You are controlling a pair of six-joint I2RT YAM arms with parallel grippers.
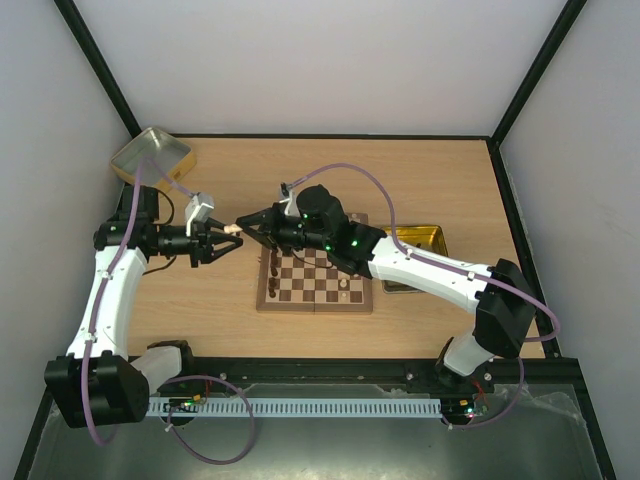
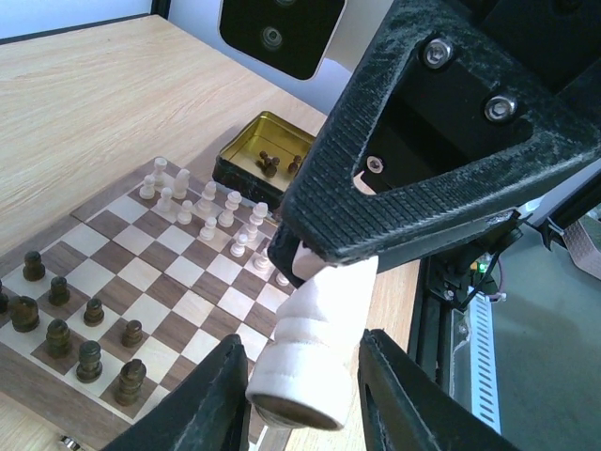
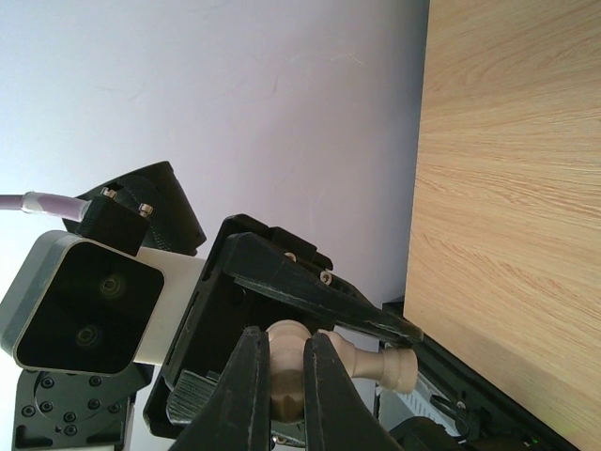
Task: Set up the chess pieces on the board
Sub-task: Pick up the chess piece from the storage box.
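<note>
The right hand is clamped on the head of a pale chess piece, holding it sideways in the air just off the board. The left hand stands open around its base, probably to take it over for an upright placing.

The board, square wood with dark and tan checks and a mid-brown rim, lies flat near the table's middle. Dark brown pieces stand upright in rows along its left side, and pale cream pieces along its right. A few more dark pieces lie loose in the gold tin just right of the board. One pale piece hangs horizontal in the air left of the board. Its rounded head is pinched by the right gripper and its base sits between the left gripper fingers.
</note>
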